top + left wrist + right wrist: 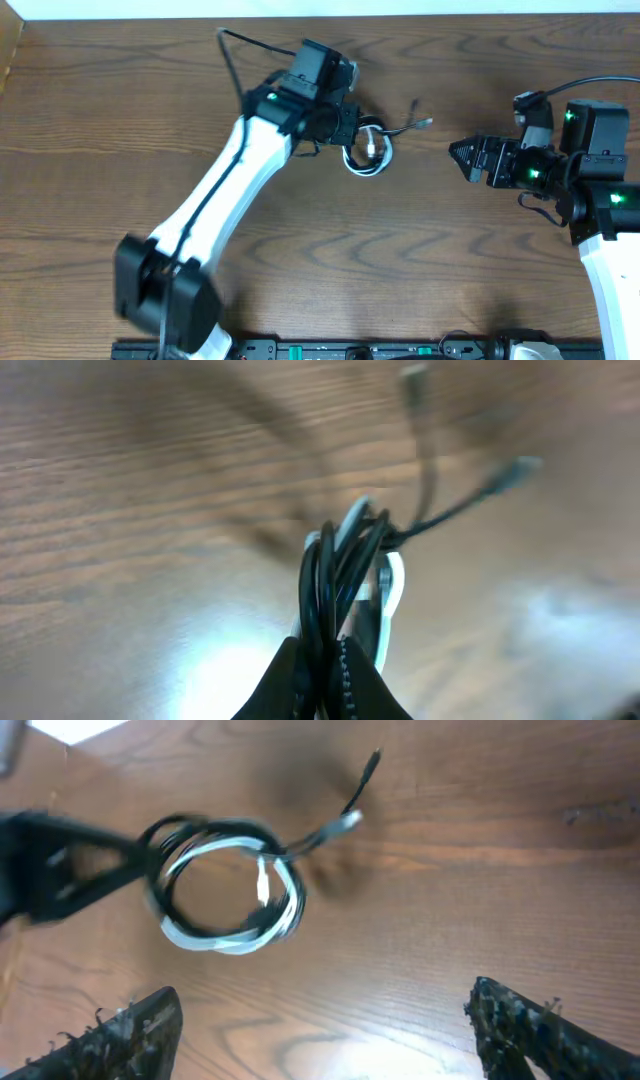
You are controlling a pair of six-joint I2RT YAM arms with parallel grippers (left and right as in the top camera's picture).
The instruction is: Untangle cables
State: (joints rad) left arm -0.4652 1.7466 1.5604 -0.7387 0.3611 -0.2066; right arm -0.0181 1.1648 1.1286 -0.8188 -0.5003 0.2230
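A coil of black and white cables [367, 149] hangs tangled above the table, with two loose plug ends [421, 122] sticking out to the right. My left gripper [350, 128] is shut on the coil's left side. In the left wrist view the jaws [322, 678] pinch the black and white strands [345, 565]. My right gripper [462, 153] is open and empty, to the right of the coil, pointing at it. In the right wrist view the coil [228, 885] lies ahead of the open fingers [320, 1025].
The wooden table [120, 120] has its back edge at the top of the overhead view. A black lead [232, 60] loops behind the left arm. A black rail [330, 350] runs along the front edge.
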